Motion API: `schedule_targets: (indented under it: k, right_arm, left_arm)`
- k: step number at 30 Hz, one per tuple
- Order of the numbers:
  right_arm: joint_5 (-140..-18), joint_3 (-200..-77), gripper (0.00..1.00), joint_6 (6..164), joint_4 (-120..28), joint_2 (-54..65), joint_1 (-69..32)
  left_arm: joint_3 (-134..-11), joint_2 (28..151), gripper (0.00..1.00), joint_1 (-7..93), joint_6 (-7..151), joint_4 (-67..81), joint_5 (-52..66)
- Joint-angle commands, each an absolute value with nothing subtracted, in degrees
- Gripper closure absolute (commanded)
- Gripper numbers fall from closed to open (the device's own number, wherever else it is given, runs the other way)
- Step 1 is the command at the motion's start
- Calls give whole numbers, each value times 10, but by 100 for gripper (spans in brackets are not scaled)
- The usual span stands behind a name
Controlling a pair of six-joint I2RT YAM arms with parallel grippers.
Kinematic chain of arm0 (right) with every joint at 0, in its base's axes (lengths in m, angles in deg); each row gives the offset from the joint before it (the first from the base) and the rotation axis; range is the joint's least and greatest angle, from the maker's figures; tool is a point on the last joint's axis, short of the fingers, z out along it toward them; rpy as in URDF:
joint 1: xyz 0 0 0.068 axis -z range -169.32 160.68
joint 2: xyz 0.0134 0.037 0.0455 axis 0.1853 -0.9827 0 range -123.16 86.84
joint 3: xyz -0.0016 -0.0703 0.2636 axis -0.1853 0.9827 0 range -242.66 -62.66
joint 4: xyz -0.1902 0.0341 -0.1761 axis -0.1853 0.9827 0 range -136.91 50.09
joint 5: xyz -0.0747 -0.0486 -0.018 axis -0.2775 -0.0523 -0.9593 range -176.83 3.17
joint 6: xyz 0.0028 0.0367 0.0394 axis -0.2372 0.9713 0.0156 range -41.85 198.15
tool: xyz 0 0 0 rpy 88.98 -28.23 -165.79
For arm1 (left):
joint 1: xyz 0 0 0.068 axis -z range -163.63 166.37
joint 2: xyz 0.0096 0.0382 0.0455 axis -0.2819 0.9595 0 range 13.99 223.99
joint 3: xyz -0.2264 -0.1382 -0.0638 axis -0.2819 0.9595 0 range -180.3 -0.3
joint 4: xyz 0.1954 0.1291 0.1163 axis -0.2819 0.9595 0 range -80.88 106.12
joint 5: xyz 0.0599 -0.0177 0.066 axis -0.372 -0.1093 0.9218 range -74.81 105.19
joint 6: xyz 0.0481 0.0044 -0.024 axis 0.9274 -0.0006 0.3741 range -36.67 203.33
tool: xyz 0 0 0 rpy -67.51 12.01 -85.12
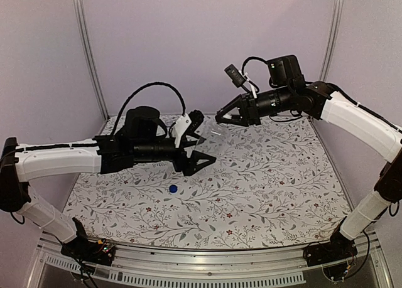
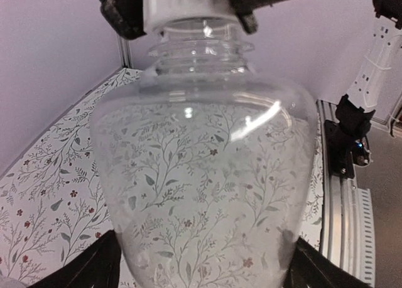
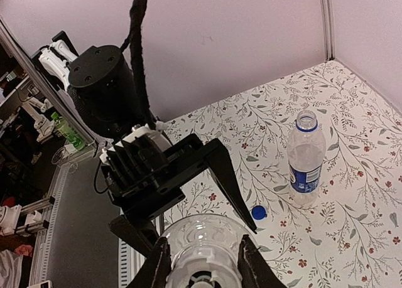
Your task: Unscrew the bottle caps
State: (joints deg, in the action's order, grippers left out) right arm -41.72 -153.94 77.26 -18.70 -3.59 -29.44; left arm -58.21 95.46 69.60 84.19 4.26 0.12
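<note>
Floral table [image 1: 270, 187], bottle's [image 2: 207, 175] cap [image 2: 188, 5] toward right fingers [image 3: 158, 266]

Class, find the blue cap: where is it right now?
The blue cap lies loose on the floral mat, left of centre in the top view; the right wrist view shows it near the open Pepsi bottle.

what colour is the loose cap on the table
Blue; the cap shows best in the right wrist view.

Soft, even light; glare streaks the clear bottle [image 2: 207, 175], its close view blurry.
</note>
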Motion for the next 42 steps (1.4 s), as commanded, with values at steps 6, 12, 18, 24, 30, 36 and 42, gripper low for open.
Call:
schedule_targets:
  k: [6,12,18,24,30,36,42]
  right_arm:
    - [-389,-1556,98,779,-207,-48,-303]
    - [-385,-1560,98,779,-203,-59,-306]
    - [-383,-1563,98,779,-198,-65,-311]
    - [-380,-1565,89,779,-199,-75,-315]
    - [-392,-1557,58,796,-215,-63,-315]
    - [-421,-1531,21,820,-262,-39,-315]
    - [-467,-1497,13,877,-342,-12,-317]
  left_arm:
    - [-591,968,22,704,844,20,-7]
    - [-595,975,26,704,843,18,-12]
    - [-598,980,35,704,843,17,-10]
    - [-582,978,51,704,822,-21,-12]
    - [-536,970,61,704,773,-95,-9]
    - [-493,960,64,704,726,-178,-5]
    - [-481,961,66,705,694,-211,1]
